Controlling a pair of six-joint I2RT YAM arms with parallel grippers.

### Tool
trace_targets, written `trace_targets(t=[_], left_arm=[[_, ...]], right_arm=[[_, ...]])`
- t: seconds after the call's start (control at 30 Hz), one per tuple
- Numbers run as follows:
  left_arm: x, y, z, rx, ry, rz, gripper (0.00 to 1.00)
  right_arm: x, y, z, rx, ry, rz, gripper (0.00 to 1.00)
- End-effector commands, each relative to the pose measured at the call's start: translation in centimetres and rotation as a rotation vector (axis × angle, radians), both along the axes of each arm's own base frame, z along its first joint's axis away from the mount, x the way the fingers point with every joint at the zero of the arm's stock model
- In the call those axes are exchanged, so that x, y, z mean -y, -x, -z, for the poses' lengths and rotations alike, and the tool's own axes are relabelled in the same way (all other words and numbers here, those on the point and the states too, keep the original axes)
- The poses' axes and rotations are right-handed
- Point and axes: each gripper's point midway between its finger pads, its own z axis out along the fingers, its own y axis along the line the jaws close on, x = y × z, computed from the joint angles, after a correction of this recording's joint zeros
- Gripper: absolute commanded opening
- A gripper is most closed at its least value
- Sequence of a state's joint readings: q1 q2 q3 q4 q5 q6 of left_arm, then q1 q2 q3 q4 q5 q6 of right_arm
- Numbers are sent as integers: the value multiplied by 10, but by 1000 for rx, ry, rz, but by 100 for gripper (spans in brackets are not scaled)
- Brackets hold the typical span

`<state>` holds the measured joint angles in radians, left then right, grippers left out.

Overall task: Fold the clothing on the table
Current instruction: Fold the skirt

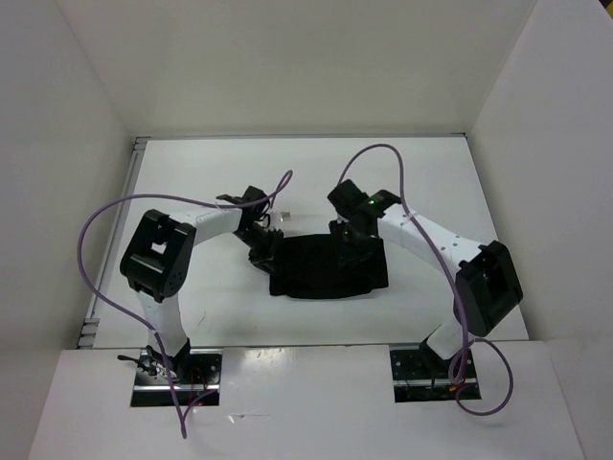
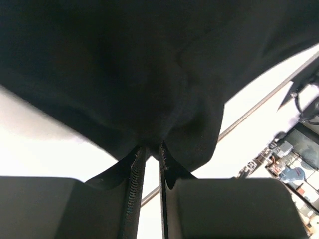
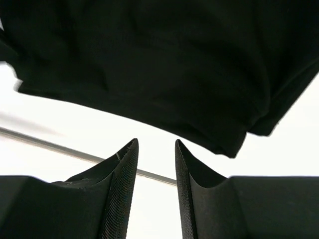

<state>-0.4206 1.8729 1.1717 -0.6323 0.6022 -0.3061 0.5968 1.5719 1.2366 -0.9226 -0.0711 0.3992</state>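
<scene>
The black clothing (image 1: 326,268) lies bunched in the middle of the white table (image 1: 192,307). My left gripper (image 1: 261,245) is at the clothing's left edge. In the left wrist view the left gripper (image 2: 151,147) is shut on a pinch of the clothing (image 2: 149,64), which hangs over its fingertips. My right gripper (image 1: 350,234) hovers by the clothing's near edge. Seen from the right wrist, the right gripper (image 3: 155,142) is open with only bare table (image 3: 149,130) between its fingers. The clothing (image 3: 164,59) lies just beyond its tips, apart from them.
White walls (image 1: 57,192) close in the table on the left, back and right. Purple cables (image 1: 96,249) loop above both arms. A metal strip (image 1: 287,137) runs along the table's far edge. The arm base mounts (image 1: 177,369) stand at the near edge.
</scene>
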Motion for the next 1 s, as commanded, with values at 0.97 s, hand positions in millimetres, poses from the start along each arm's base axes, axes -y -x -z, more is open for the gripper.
trace_targets(t=[0.97], left_arm=[[-57,-181,-20,195,6,-274,24]], right_arm=[[-53,-125,71,130,223,-6,30]])
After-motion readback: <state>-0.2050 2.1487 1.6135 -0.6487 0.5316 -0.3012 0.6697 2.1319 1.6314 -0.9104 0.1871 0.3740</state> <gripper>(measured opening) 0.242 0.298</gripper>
